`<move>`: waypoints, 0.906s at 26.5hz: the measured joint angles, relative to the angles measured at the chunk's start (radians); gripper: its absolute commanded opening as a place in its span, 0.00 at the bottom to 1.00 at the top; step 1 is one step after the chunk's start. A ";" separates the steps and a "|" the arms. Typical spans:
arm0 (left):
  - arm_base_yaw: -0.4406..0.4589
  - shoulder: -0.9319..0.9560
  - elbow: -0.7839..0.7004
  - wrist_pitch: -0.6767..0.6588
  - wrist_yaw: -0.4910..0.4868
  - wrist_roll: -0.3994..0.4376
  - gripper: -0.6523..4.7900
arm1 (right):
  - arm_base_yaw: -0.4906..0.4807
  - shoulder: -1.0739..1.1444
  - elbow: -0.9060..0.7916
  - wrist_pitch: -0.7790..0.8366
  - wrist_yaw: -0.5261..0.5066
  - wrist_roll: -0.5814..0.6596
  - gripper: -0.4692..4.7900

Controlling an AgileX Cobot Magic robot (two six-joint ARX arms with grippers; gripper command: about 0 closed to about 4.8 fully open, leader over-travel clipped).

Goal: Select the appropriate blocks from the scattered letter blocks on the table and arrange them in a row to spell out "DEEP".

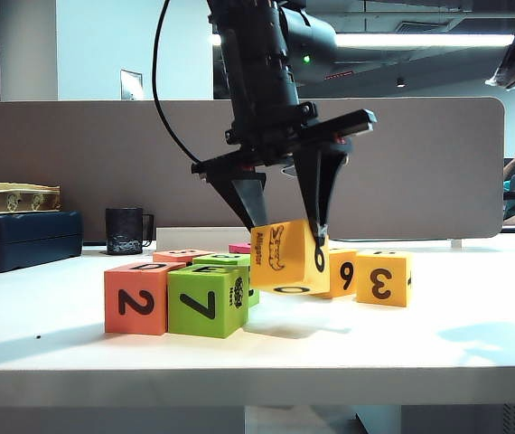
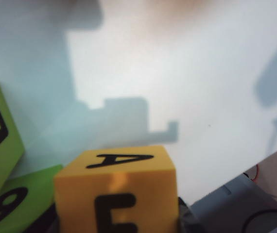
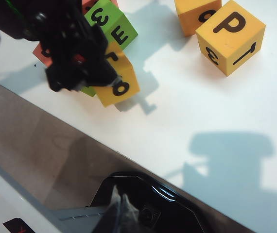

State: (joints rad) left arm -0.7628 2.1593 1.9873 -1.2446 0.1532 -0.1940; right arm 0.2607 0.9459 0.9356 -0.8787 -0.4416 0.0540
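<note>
The left pincer (image 1: 285, 231) hangs above the middle of the table (image 1: 420, 339), and its two black fingers are clamped on the yellow block (image 1: 287, 257), which carries an alligator drawing. This block is tilted and lifted a little above the table. Just to its left stand the lime-green block (image 1: 207, 300) with a 7 and the red-orange block (image 1: 136, 298) with a 2, side by side, and more blocks lie close behind them. To its right stand two amber blocks: one with a 6 (image 1: 342, 272), partly hidden behind the held block, and one with a 3 (image 1: 383, 278). The right pincer (image 3: 120, 213) is at the table edge, well apart from the blocks; it is shut and empty. A dark mug (image 1: 126, 231) stands far back.
</note>
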 measured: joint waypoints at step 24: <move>-0.008 0.070 0.003 0.004 0.008 -0.005 0.73 | 0.000 0.000 0.000 0.000 0.000 0.000 0.08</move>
State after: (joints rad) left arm -0.7708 2.2292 1.9900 -1.2407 0.1616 -0.1993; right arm 0.2607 0.9459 0.9356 -0.8787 -0.4419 0.0540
